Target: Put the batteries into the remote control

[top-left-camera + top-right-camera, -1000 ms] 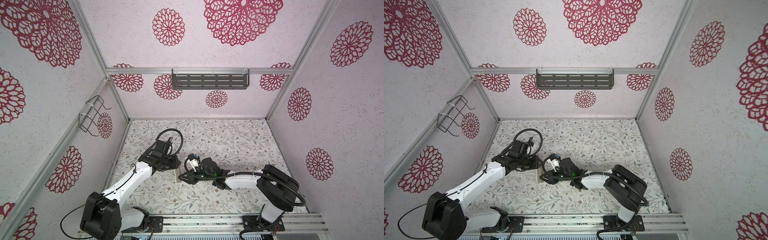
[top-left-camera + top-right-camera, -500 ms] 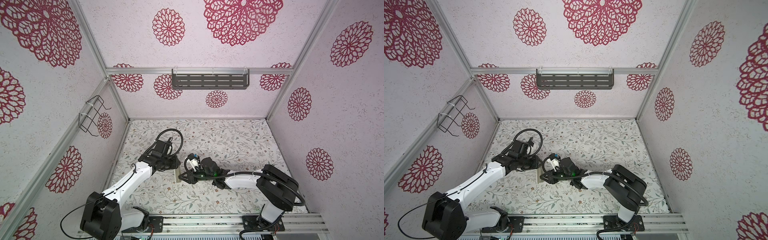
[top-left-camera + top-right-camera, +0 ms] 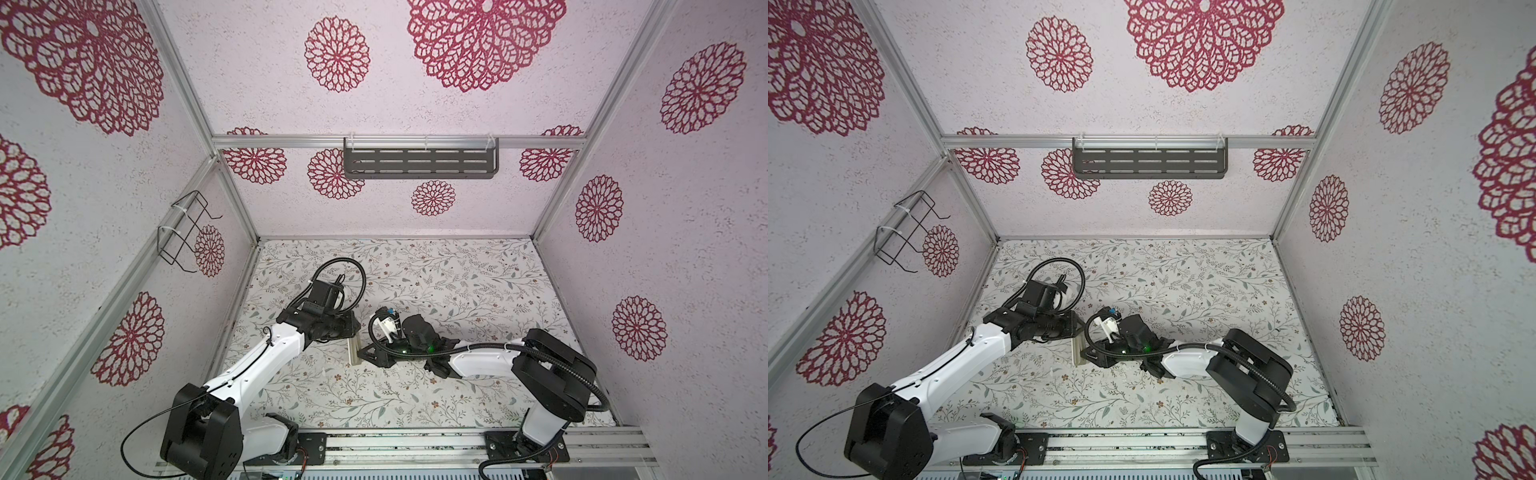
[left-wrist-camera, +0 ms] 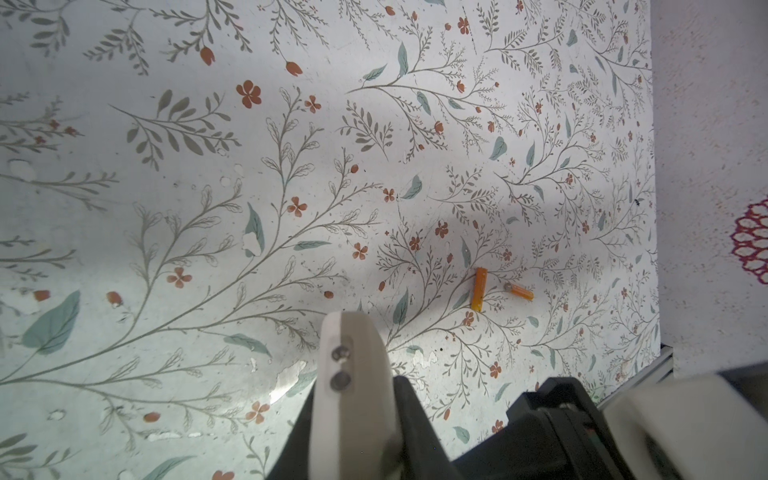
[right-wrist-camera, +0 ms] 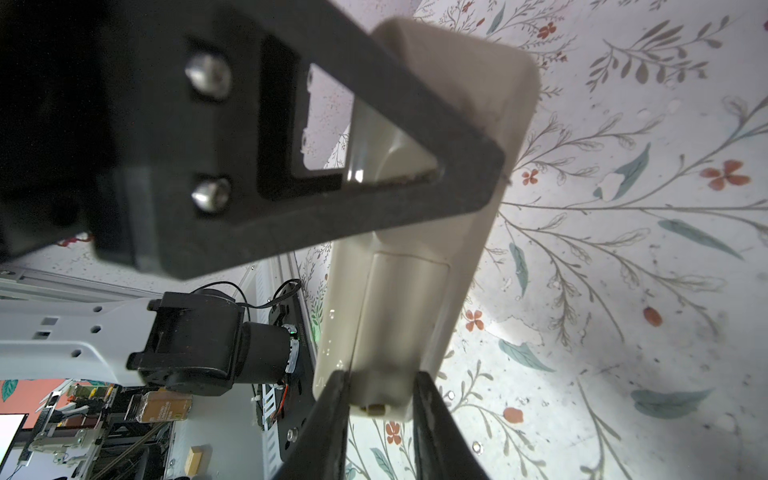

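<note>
Floral tabletop (image 3: 457, 282) holds both batteries (image 4: 479, 289) loose, well apart from the remote control (image 5: 415, 241), clamped endwise by the left gripper (image 5: 380, 386), its length running to the right gripper (image 3: 368, 354), whose grip I cannot tell.

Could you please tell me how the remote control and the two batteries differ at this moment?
The remote control is a long beige slab; the batteries are short orange cylinders. The remote control is clamped in the left gripper, whereas the batteries lie loose on the table, away from it. Both are slim and elongated, and neither battery is loaded yet.
</note>
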### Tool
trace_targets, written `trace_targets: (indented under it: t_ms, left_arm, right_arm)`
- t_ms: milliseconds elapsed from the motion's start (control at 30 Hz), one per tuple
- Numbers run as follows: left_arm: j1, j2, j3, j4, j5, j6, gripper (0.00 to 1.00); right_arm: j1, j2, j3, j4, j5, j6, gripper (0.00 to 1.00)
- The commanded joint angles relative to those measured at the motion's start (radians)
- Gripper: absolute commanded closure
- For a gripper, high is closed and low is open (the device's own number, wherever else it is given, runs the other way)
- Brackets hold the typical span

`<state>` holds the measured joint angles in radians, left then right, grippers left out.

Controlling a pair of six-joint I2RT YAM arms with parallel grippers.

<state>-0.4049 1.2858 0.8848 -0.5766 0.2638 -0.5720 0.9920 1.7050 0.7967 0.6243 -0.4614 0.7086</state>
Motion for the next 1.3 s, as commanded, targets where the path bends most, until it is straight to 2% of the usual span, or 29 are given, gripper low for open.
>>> trace_targets:
  t_ms: [0,367,733,1267]
  left_arm:
    - [-0.002,0.003,0.023,0.015,0.031,0.002,1.00]
    - [-0.002,0.001,0.022,0.016,0.029,0.001,1.00]
    - [-0.002,0.001,0.023,0.017,0.036,0.001,1.00]
    - [0.004,-0.016,0.011,0.056,0.084,-0.009,1.00]
  right_arm:
    - [0.005,-0.001,0.036,0.036,-0.024,-0.004,0.73]
    - [0.005,-0.014,0.031,0.031,-0.019,-0.007,0.73]
    - [0.005,-0.030,0.021,0.006,0.003,-0.012,0.57]
    - [0.005,-0.018,0.031,0.024,-0.031,-0.012,0.64]
